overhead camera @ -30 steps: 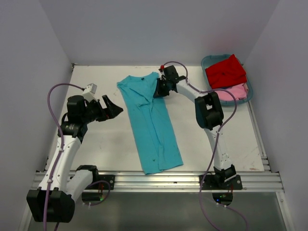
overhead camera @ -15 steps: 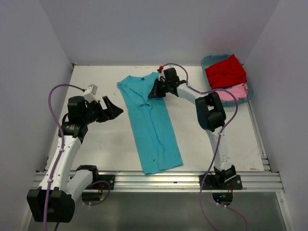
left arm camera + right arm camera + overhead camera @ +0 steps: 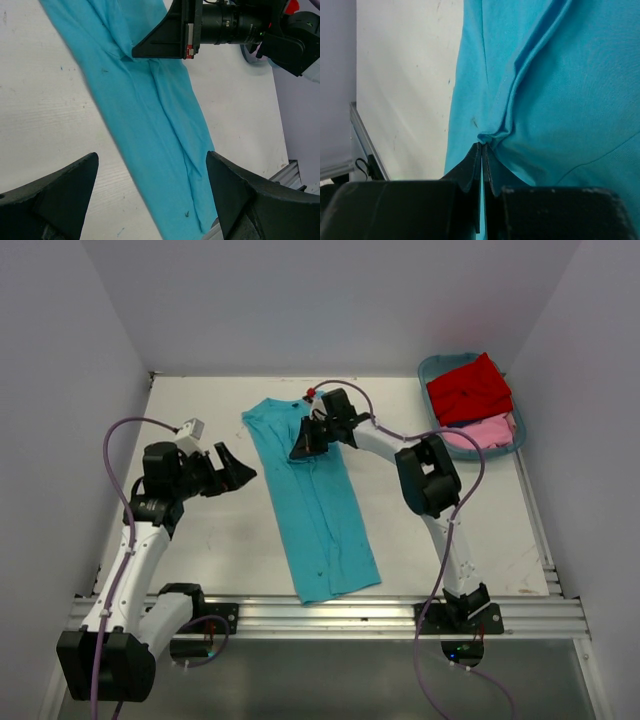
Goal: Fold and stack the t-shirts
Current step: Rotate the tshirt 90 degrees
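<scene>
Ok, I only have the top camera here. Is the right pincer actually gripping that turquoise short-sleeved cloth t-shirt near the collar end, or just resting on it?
Observer: Gripping. The right wrist view shows the right pincer shut on a small bunched fold of the turquoise cloth t-shirt.
Operator: And the left one, is anything in it?
Observer: No. The left wrist view shows the left pincer open wide and empty, with none of the cloth caught in it.
</scene>
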Motion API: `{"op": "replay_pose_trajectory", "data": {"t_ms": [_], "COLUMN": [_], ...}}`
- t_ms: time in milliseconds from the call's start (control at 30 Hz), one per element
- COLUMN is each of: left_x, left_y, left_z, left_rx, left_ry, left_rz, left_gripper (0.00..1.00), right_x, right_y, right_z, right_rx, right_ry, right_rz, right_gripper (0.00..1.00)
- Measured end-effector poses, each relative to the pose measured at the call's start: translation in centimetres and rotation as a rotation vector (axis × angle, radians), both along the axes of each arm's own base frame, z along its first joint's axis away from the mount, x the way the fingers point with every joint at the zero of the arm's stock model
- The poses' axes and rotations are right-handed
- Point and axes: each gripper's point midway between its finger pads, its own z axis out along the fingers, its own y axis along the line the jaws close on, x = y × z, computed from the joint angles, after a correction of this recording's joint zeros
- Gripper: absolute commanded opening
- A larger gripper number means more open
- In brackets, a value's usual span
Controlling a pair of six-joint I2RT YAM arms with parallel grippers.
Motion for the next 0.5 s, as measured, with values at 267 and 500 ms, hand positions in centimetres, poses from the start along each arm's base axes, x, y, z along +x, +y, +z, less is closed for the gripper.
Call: {"op": "replay_pose_trajectory", "data": {"t_ms": [267, 500], "left_x": [-0.1, 0.5], "left_y": [0.0, 0.1], "left_z": [-0.4, -1.5], "left_rx": [0.001, 0.001], "left_ry": [0.010, 0.017], "left_rz": [0.001, 0.007], "left_gripper": [0.92, 0.92], "right_x": [-1.9, -3.8], "right_y": [0.6, 0.6], "right_z": [-1.0, -2.0], "right_rx": [-0.051, -0.089], "right_ry": [0.008, 0.006], "right_rz": [0.077, 0.154], "right_gripper": [0.33, 0.60]}}
